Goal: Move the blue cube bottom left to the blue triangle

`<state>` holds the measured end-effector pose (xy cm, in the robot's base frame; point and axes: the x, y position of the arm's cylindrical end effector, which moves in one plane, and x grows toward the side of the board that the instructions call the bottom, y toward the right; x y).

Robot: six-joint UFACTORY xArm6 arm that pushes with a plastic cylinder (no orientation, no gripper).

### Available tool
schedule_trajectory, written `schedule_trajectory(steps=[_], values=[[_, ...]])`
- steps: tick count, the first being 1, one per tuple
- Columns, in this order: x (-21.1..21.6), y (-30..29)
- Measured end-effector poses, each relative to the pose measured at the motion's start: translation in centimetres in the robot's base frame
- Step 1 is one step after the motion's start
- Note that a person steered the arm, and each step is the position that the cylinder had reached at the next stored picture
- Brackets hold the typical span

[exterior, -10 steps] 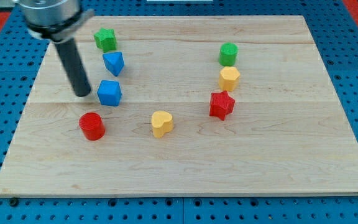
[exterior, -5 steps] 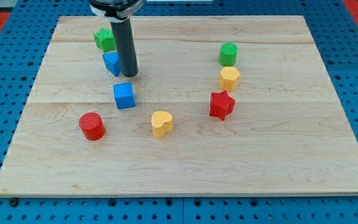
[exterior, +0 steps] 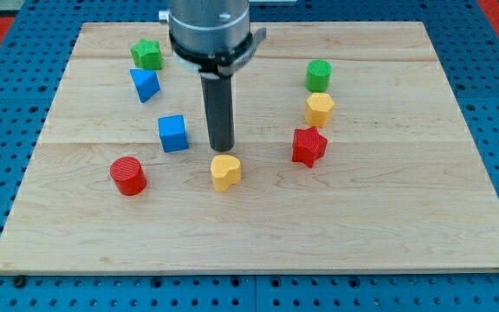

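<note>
— Where is my tip (exterior: 222, 149), and is there a pincer?

— No pincer shows, only the rod; my tip sits just above the yellow heart (exterior: 225, 172), with the blue cube (exterior: 173, 133) near on the view's left.

— And the blue triangle (exterior: 145, 84)?

— Up-left of the cube, below the green star (exterior: 146, 54).

— Anything hidden?

— The rod's mount is cut off at the view's top, hiding some of the desk (exterior: 258, 234).

eight blocks (exterior: 172, 133) (two per colour), one board (exterior: 388, 217).
</note>
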<state>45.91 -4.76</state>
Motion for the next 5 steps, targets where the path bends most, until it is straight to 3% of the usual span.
schedule_trajectory(steps=[2, 3, 5], values=[[-4.5, -8.3], [-4.2, -11.3], [7.1, -14.3]])
